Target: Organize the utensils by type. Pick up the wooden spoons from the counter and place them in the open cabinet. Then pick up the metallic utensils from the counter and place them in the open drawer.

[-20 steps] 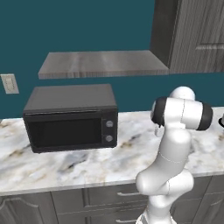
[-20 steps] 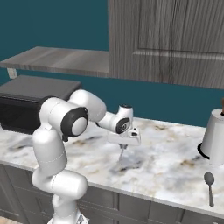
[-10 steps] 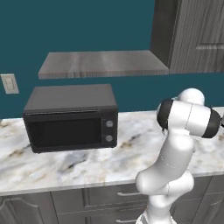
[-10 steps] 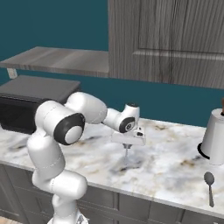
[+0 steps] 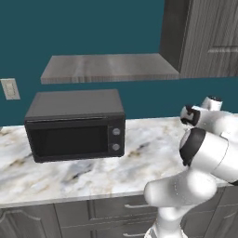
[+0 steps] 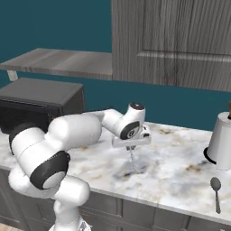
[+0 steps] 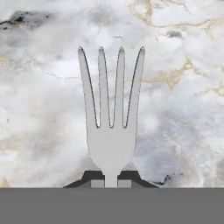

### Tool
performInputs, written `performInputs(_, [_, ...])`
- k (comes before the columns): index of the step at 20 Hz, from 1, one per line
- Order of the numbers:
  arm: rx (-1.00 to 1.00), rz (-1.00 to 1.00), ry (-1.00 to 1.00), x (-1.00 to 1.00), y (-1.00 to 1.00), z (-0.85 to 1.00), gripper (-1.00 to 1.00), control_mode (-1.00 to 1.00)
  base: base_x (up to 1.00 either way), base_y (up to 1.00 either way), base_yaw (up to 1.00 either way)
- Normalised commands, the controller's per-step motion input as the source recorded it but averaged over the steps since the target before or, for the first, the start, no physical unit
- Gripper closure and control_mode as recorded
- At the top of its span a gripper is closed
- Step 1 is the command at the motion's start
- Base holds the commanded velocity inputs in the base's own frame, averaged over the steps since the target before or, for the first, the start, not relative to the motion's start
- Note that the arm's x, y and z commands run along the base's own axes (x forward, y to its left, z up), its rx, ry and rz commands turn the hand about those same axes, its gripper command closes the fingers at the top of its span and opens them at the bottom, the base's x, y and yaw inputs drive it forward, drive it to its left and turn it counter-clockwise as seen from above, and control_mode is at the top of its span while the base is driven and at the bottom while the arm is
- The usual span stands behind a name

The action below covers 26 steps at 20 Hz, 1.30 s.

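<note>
My gripper (image 6: 131, 145) is shut on the handle of a silver-grey metal fork (image 6: 132, 160). The fork hangs tines down a little above the marble counter (image 6: 171, 167). In the hand view the fork (image 7: 111, 122) points away from me over the veined counter (image 7: 183, 109), its handle pinched between my dark fingertips (image 7: 94, 177). A small grey spoon (image 6: 215, 191) lies near the counter's front edge, far to the right of the gripper. The dark grey wall cabinet (image 6: 171, 40) hangs above. A wooden spoon handle and the drawer fronts are in view.
A black microwave (image 5: 76, 125) stands on the counter to the left, under a grey wall shelf (image 5: 107, 67). A white canister (image 6: 221, 144) stands at the back right. Dark grey drawer fronts with silver handles (image 5: 116, 211) run under the counter.
The arm's elbow and shoulder links have swung round to the right. The hand with the fork has shifted slightly right, still shut on it.
</note>
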Motion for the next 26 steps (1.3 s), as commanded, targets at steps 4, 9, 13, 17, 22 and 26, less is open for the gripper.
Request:
performInputs(4, [0.00, 0.36, -0.26, -0.48, 0.20, 0.55, 1.00, -1.00, 0.00, 0.00, 0.00])
performInputs(9, [-0.02, 0.47, -0.17, -0.25, 0.41, 0.60, 1.00, -1.00, 0.00, 0.00, 0.00])
performInputs(13, [-0.09, 0.47, -0.02, -0.20, 0.44, 0.66, 1.00, -1.00, 0.00, 0.00, 0.00])
performInputs(17, [-0.08, 0.41, 0.00, -0.17, 0.36, 0.60, 1.00, -1.00, 0.00, 0.00, 0.00])
performInputs(22, [-0.17, 0.20, -0.11, -0.27, 0.45, 0.39, 1.00, -1.00, 0.00, 0.00, 0.00])
performInputs(26, [-0.09, 0.16, -0.03, -0.13, 0.55, 0.23, 1.00, -1.00, 0.00, 0.00, 0.00])
